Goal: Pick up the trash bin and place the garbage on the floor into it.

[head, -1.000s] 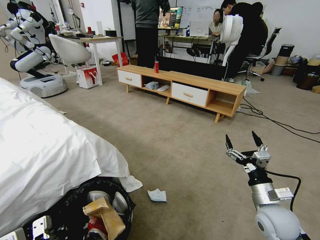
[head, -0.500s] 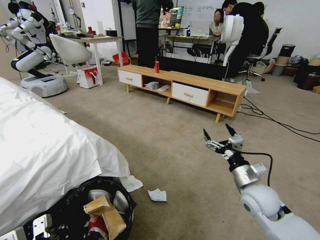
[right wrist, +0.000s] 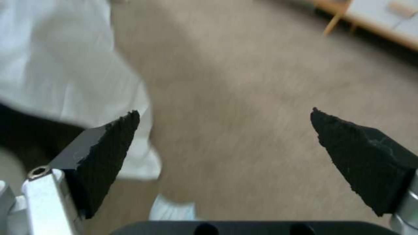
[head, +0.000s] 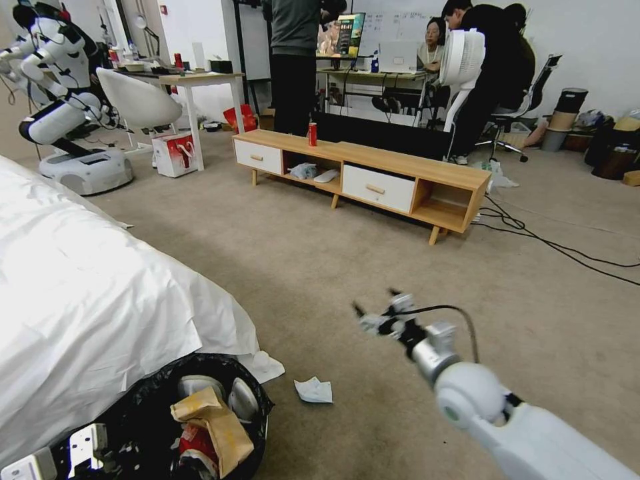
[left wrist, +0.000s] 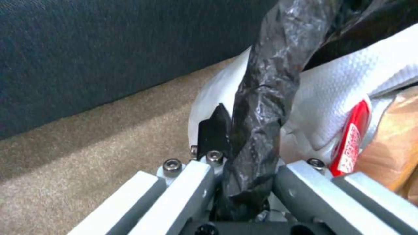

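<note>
trash bin (head: pixel 200 420) hangs by its bag rim from the clamped left gripper (left wrist: pixel 244 182), paper scrap (head: pixel 314 391) just below-left of the wide-open right gripper (head: pixel 375 311); thin liner could slip or tear, dropping it.

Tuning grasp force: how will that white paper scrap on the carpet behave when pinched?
The paper scrap looks crumpled and thin, so probably floppy and very light. It lies low on the floor, so the open right gripper may skid it rather than catch it.
</note>
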Controlling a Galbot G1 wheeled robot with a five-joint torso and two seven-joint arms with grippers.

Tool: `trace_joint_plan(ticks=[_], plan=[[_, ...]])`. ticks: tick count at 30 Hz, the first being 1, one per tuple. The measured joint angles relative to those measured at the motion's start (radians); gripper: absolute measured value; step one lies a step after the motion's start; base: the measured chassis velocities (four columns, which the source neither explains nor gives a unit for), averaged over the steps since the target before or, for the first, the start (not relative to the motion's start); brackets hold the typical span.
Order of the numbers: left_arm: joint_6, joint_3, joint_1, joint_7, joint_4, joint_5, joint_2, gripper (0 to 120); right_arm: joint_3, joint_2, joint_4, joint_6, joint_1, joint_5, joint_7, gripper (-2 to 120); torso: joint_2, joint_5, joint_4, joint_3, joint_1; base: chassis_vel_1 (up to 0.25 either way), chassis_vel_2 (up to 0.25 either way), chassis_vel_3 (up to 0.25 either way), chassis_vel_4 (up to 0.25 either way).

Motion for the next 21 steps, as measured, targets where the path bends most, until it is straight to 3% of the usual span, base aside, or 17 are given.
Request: trace_joint_plan(ticks=[6, 14, 21], plan=[[0.000, -0.001, -0.003, 0.002, 0.008, 0.000, -0.006, 0, -0.195, 0.059, -0.120, -0.080, 0.112, 0.034, 0.007, 100, 0.000, 0.0009, -0.0004, 0.000, 0.000, 0.000, 0.000, 0.000, 0.000], [0.000, 0.000, -0.011, 0.004, 0.019, 0.004, -0.014, 0, -0.291, 0.134, -0.248, -0.173, 0.172, 0.078, 0.006, 100, 0.000, 0.0007, -0.0003, 0.000, 0.000, 0.000, 0.000, 0.000, 0.000], [0.000, 0.000, -0.015, 0.008, 0.026, 0.007, -0.019, 0, -0.332, 0.218, -0.387, -0.195, 0.184, 0.065, 0.007, 100, 0.000, 0.0007, -0.0005, 0.000, 0.000, 0.000, 0.000, 0.000, 0.000]])
